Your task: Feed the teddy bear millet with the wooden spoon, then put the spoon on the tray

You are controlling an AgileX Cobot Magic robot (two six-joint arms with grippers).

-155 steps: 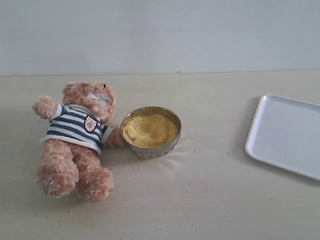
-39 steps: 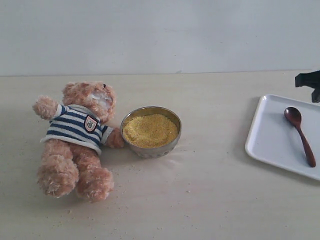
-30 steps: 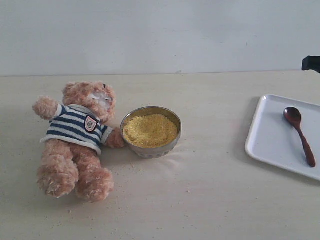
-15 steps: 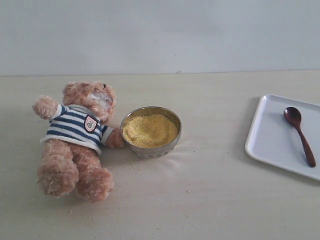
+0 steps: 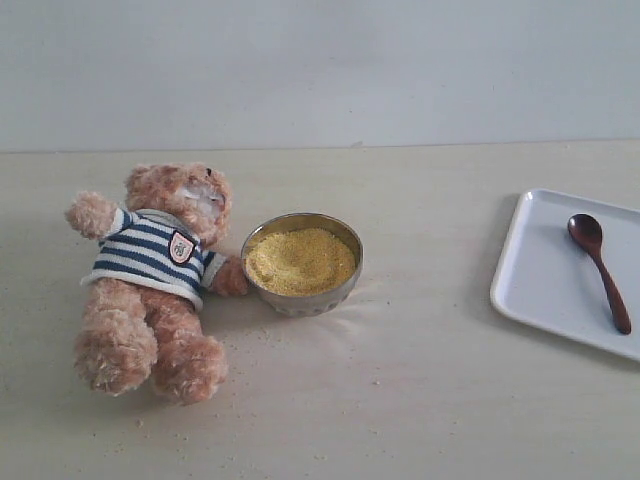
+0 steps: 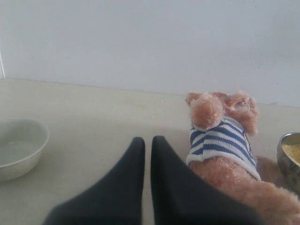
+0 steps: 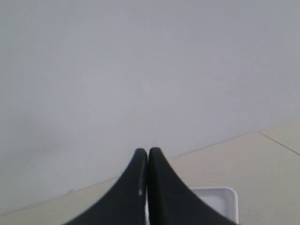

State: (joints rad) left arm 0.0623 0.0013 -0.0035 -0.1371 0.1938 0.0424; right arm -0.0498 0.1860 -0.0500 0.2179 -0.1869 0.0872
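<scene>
The teddy bear (image 5: pixel 155 280) in its striped shirt lies on its back at the table's left; it also shows in the left wrist view (image 6: pixel 225 140). Beside it stands the metal bowl (image 5: pixel 301 263) heaped with millet (image 5: pixel 300 260). The dark wooden spoon (image 5: pixel 598 268) lies on the white tray (image 5: pixel 545 270) at the right. Neither gripper appears in the exterior view. My left gripper (image 6: pixel 147 140) is shut and empty, a little to the side of the bear. My right gripper (image 7: pixel 148 152) is shut and empty, raised, with a corner of the tray (image 7: pixel 220 199) below it.
A pale empty bowl (image 6: pixel 18 147) sits off to one side in the left wrist view. Scattered millet specks (image 5: pixel 260 340) dot the table near the bear and bowl. A plain wall rises behind the table.
The spoon came to lie on the tray between the oldest frame and 1.3 s ago. The right gripper withdrew out of the exterior view at the upper right. Bear and bowl are unmoved.
</scene>
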